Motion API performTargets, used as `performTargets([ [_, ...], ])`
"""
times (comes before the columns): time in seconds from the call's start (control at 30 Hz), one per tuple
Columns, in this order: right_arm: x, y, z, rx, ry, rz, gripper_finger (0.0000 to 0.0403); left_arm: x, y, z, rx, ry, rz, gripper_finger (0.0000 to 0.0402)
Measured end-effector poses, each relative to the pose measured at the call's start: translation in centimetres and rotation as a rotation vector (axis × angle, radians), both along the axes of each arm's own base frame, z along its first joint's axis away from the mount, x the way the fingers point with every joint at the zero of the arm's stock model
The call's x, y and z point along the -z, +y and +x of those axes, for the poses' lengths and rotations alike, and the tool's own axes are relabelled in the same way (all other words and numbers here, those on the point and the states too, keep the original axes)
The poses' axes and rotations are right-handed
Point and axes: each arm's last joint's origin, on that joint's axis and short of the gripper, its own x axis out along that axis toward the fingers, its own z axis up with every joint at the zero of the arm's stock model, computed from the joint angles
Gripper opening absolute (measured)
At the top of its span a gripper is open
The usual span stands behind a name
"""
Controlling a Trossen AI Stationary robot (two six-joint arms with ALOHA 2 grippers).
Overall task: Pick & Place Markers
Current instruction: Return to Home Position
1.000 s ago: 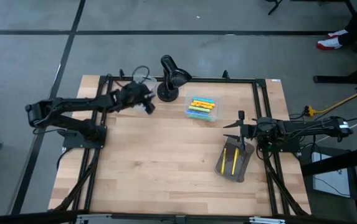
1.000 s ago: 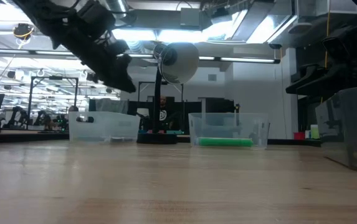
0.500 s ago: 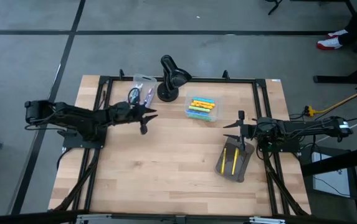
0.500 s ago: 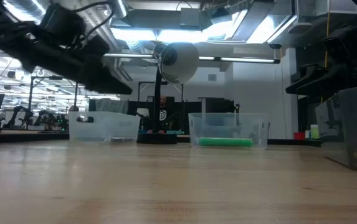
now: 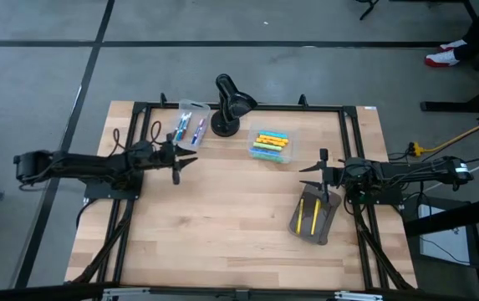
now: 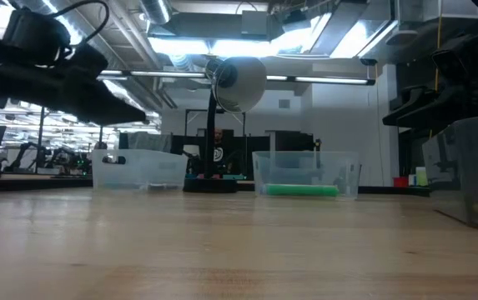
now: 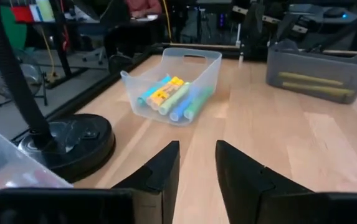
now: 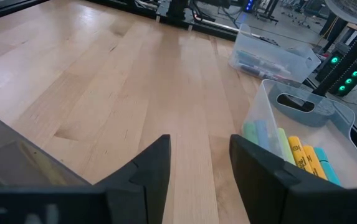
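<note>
Wooden table [image 5: 222, 226], markers [image 5: 270, 144] (in clear bin [image 7: 204, 62])

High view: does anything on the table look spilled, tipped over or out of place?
Nothing stands out. The markers lie inside the two clear bins, the lamp stands upright between them, and nothing lies spilled on the table. The left tool and right tool are open and empty.

Grey floor [image 5: 22, 84], bright ceiling lights [image 6: 339, 37]
</note>
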Motion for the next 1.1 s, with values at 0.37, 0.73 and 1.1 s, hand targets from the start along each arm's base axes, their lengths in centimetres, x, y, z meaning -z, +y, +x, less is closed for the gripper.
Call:
performTargets([
  [0.37, 0.0, 0.0, 0.0, 0.0, 0.0, 0.0, 0.0163, -0.6, -0.7, -1.6, 0.0, -0.001, -0.007, 0.0099],
  [0.73, 0.0, 0.0, 0.0, 0.0, 0.0, 0.0, 0.0163, -1.1, -2.3, -3.3, 0.094, -0.052, -0.007, 0.0101],
  [1.1, 0.0, 0.0, 0.0, 0.001, 0.0, 0.0, 0.0163, -2.3, -3.5, -4.2, 0.197, -0.044, 0.038, 0.0103],
])
